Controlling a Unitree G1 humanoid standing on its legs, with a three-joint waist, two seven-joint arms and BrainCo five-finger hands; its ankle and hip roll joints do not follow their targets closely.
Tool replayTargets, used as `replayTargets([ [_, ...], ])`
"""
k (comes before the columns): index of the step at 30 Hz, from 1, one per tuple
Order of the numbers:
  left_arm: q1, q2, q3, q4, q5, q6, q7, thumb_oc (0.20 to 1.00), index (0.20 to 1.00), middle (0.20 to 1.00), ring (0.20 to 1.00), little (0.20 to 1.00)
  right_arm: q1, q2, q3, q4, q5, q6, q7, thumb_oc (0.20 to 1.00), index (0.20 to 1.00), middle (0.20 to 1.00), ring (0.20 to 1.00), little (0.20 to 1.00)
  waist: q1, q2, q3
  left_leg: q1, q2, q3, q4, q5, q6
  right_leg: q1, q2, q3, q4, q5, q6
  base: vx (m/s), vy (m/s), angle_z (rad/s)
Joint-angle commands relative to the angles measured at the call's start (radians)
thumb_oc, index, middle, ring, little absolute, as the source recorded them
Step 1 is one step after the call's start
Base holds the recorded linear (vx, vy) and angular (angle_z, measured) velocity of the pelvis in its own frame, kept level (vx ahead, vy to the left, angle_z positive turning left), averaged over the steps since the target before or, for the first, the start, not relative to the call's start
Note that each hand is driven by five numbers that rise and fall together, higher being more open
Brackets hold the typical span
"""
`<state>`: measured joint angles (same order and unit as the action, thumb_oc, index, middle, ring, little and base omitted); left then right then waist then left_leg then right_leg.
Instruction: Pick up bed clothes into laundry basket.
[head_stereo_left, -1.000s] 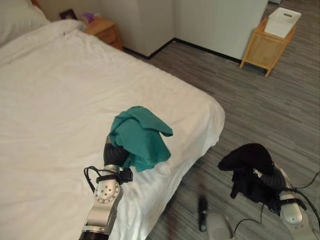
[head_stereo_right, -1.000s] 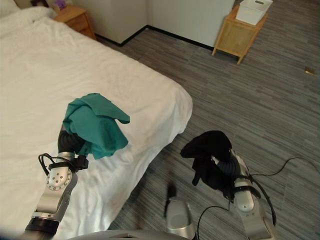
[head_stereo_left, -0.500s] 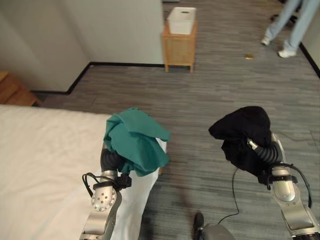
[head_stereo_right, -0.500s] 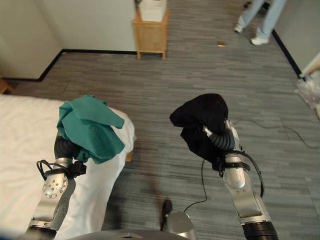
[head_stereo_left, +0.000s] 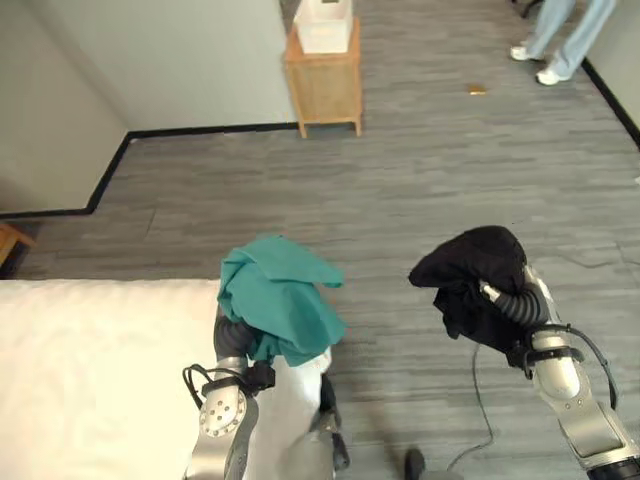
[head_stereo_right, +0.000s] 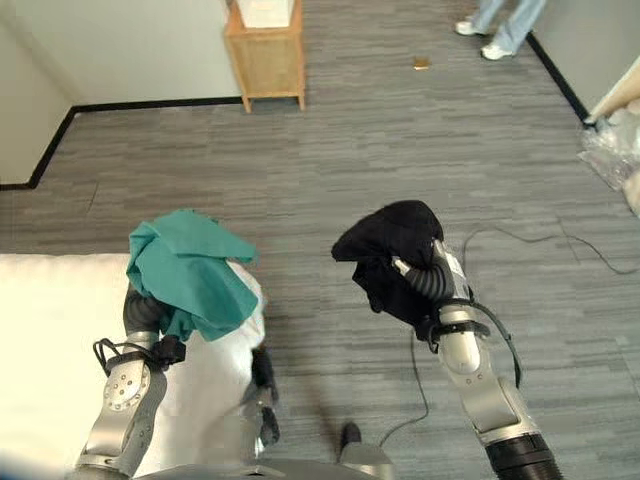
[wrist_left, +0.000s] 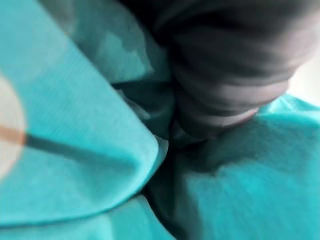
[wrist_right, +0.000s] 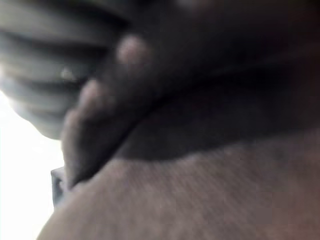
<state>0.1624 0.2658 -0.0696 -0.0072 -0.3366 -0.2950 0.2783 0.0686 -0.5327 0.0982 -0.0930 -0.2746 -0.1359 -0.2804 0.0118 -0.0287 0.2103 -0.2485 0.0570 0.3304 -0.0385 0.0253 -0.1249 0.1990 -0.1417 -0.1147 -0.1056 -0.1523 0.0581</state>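
Now mid-carry: teal garment draped over left hand above the bed corner, black garment over right hand. Fingers closed on the garments. Next: find the laundry basket and unload both.
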Motion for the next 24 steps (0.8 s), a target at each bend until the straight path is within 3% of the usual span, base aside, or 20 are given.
replayTargets([
  [1, 0.010, 0.023, 0.001, -0.111, 0.000, -0.046, 0.017, 0.200, 0.200, 0.200, 0.200, 0.200, -0.092, -0.055, -0.023, -0.070, -0.011, -0.044, -0.037, 0.200, 0.200, 0.200, 0.200, 0.200, 0.045, 0.037, -0.043, -0.013, 0.119, 0.012, -0.049, 0.157, -0.030, 0.094, 0.059, -0.029, 0.018, -0.049, 0.060, 0.61, 0.075, -0.07],
  [3, 0.004, 0.043, -0.019, -0.112, 0.017, -0.035, 0.028, 0.200, 0.200, 0.200, 0.200, 0.200, -0.104, -0.047, -0.006, -0.058, -0.043, -0.035, -0.043, 0.200, 0.200, 0.200, 0.200, 0.200, 0.079, 0.027, -0.064, 0.021, 0.096, -0.004, -0.049, 0.191, -0.001, 0.132, 0.044, -0.001, 0.073, -0.069, 0.061, 0.68, 0.121, -0.31],
  [4, 0.003, 0.043, -0.019, -0.112, 0.017, -0.035, 0.028, 0.200, 0.200, 0.200, 0.200, 0.200, -0.104, -0.046, -0.006, -0.058, -0.044, -0.035, -0.044, 0.200, 0.200, 0.200, 0.200, 0.200, 0.084, 0.029, -0.065, 0.019, 0.101, -0.001, -0.049, 0.193, -0.001, 0.126, 0.047, 0.005, 0.075, -0.066, 0.060, 0.59, 0.122, -0.25],
  [5, -0.008, 0.054, -0.027, -0.104, 0.022, -0.028, 0.032, 0.200, 0.200, 0.200, 0.200, 0.200, -0.105, -0.042, -0.002, -0.050, -0.055, -0.032, -0.049, 0.200, 0.200, 0.200, 0.200, 0.200, 0.088, 0.013, -0.074, 0.045, 0.078, 0.002, -0.049, 0.178, 0.025, 0.125, 0.031, -0.003, 0.139, -0.054, 0.079, 0.33, 0.069, -0.16],
  [6, -0.027, 0.066, -0.036, -0.099, 0.022, -0.020, 0.034, 0.200, 0.200, 0.200, 0.200, 0.200, -0.100, -0.029, -0.003, -0.048, -0.064, -0.030, -0.051, 0.200, 0.200, 0.200, 0.200, 0.200, 0.093, 0.002, -0.076, 0.066, 0.059, 0.009, -0.049, 0.160, 0.049, 0.095, 0.022, -0.008, 0.226, -0.008, 0.105, 0.57, 0.165, -0.14],
  [7, -0.045, 0.088, -0.052, -0.096, 0.042, -0.013, 0.043, 0.200, 0.200, 0.200, 0.200, 0.200, -0.107, -0.021, -0.004, -0.051, -0.083, -0.023, -0.059, 0.200, 0.200, 0.200, 0.200, 0.200, 0.069, -0.008, -0.070, 0.132, 0.021, 0.015, -0.049, 0.104, 0.085, -0.002, -0.017, -0.021, 0.450, 0.131, 0.178, 0.47, 0.182, -0.16],
  [8, -0.055, 0.101, -0.061, -0.097, 0.052, -0.009, 0.047, 0.200, 0.200, 0.200, 0.200, 0.200, -0.116, -0.022, -0.006, -0.052, -0.088, -0.020, -0.063, 0.200, 0.200, 0.200, 0.200, 0.200, 0.050, -0.003, -0.061, 0.157, 0.015, 0.014, -0.049, 0.086, 0.096, -0.063, -0.019, -0.011, 0.572, 0.215, 0.203, 0.47, 0.186, 0.04],
  [10, -0.076, 0.114, -0.065, -0.092, 0.063, -0.006, 0.049, 0.200, 0.200, 0.200, 0.200, 0.200, -0.121, -0.014, -0.009, -0.052, -0.096, -0.018, -0.071, 0.200, 0.200, 0.200, 0.200, 0.200, 0.026, 0.021, -0.051, 0.212, 0.030, 0.027, -0.049, 0.049, 0.102, -0.156, -0.056, -0.054, 0.694, 0.271, 0.204, 0.30, 0.098, 0.11],
  [11, -0.077, 0.114, -0.065, -0.091, 0.063, -0.006, 0.049, 0.200, 0.200, 0.200, 0.200, 0.200, -0.122, -0.015, -0.009, -0.052, -0.096, -0.018, -0.071, 0.200, 0.200, 0.200, 0.200, 0.200, 0.028, 0.026, -0.053, 0.207, 0.035, 0.029, -0.049, 0.052, 0.102, -0.162, -0.050, -0.052, 0.692, 0.276, 0.204, 0.27, 0.087, -0.05],
  [12, -0.087, 0.116, -0.068, -0.088, 0.061, -0.006, 0.048, 0.200, 0.200, 0.200, 0.200, 0.200, -0.123, -0.015, -0.012, -0.057, -0.097, -0.017, -0.072, 0.200, 0.200, 0.200, 0.200, 0.200, 0.013, 0.036, -0.046, 0.230, 0.027, 0.023, -0.049, 0.031, 0.106, -0.197, -0.083, -0.080, 0.701, 0.265, 0.204, 0.29, 0.079, -0.07],
  [13, -0.091, 0.115, -0.073, -0.089, 0.059, -0.006, 0.049, 0.200, 0.200, 0.200, 0.200, 0.200, -0.120, -0.014, -0.014, -0.062, -0.096, -0.016, -0.072, 0.200, 0.200, 0.200, 0.200, 0.200, -0.003, 0.048, -0.037, 0.249, 0.023, 0.012, -0.049, 0.017, 0.106, -0.237, -0.096, -0.099, 0.682, 0.228, 0.184, 0.43, 0.082, 0.03],
  [15, -0.083, 0.111, -0.078, -0.093, 0.056, -0.007, 0.040, 0.200, 0.200, 0.200, 0.200, 0.200, -0.112, -0.013, -0.017, -0.068, -0.097, -0.014, -0.071, 0.200, 0.200, 0.200, 0.200, 0.200, -0.035, 0.063, -0.021, 0.291, 0.011, -0.011, -0.049, -0.010, 0.100, -0.302, -0.079, -0.105, 0.591, 0.151, 0.150, 0.50, -0.036, 0.19],
  [16, -0.071, 0.108, -0.076, -0.096, 0.055, -0.009, 0.026, 0.200, 0.200, 0.200, 0.200, 0.200, -0.099, -0.007, -0.020, -0.071, -0.093, -0.015, -0.068, 0.200, 0.200, 0.200, 0.200, 0.200, -0.057, 0.065, -0.018, 0.319, 0.005, -0.031, -0.049, -0.033, 0.088, -0.313, -0.049, -0.095, 0.417, 0.103, 0.126, 0.42, -0.102, 0.26],
  [17, -0.071, 0.108, -0.075, -0.096, 0.054, -0.009, 0.026, 0.200, 0.200, 0.200, 0.200, 0.200, -0.099, -0.007, -0.019, -0.071, -0.093, -0.015, -0.067, 0.200, 0.200, 0.200, 0.200, 0.200, -0.057, 0.067, -0.019, 0.317, 0.009, -0.031, -0.049, -0.030, 0.087, -0.310, -0.044, -0.098, 0.407, 0.110, 0.124, 0.60, -0.199, 0.36],
  [18, -0.066, 0.101, -0.076, -0.090, 0.054, -0.007, 0.017, 0.200, 0.200, 0.200, 0.200, 0.200, -0.082, -0.001, -0.026, -0.075, -0.092, -0.012, -0.068, 0.200, 0.200, 0.200, 0.200, 0.200, -0.083, 0.057, -0.023, 0.356, -0.009, -0.062, -0.049, -0.073, 0.076, -0.326, -0.008, -0.049, 0.186, 0.131, 0.121, 0.33, -0.116, 0.49],
  [21, -0.071, 0.093, -0.067, -0.075, 0.055, -0.007, 0.014, 0.200, 0.200, 0.200, 0.200, 0.200, -0.076, 0.000, -0.029, -0.075, -0.094, -0.009, -0.073, 0.200, 0.200, 0.200, 0.200, 0.200, -0.103, 0.057, -0.026, 0.390, -0.017, -0.094, -0.049, -0.106, 0.065, -0.379, 0.013, -0.021, 0.038, 0.207, 0.140, 0.47, -0.142, 0.77],
  [23, -0.077, 0.091, -0.063, -0.068, 0.062, -0.009, 0.019, 0.200, 0.200, 0.200, 0.200, 0.200, -0.080, -0.002, -0.027, -0.075, -0.101, -0.008, -0.076, 0.200, 0.200, 0.200, 0.200, 0.200, -0.113, 0.062, -0.021, 0.407, -0.014, -0.104, -0.049, -0.120, 0.059, -0.424, 0.014, -0.010, 0.025, 0.220, 0.151, 0.46, -0.168, 0.45],
  [24, -0.080, 0.079, -0.053, -0.059, 0.070, -0.015, 0.013, 0.200, 0.200, 0.200, 0.200, 0.200, -0.069, -0.002, -0.022, -0.075, -0.117, -0.004, -0.068, 0.200, 0.200, 0.200, 0.200, 0.200, -0.125, 0.059, -0.026, 0.472, -0.026, -0.134, -0.049, -0.181, 0.054, -0.451, 0.009, -0.002, 0.018, 0.235, 0.151, 0.49, -0.194, 0.06],
])
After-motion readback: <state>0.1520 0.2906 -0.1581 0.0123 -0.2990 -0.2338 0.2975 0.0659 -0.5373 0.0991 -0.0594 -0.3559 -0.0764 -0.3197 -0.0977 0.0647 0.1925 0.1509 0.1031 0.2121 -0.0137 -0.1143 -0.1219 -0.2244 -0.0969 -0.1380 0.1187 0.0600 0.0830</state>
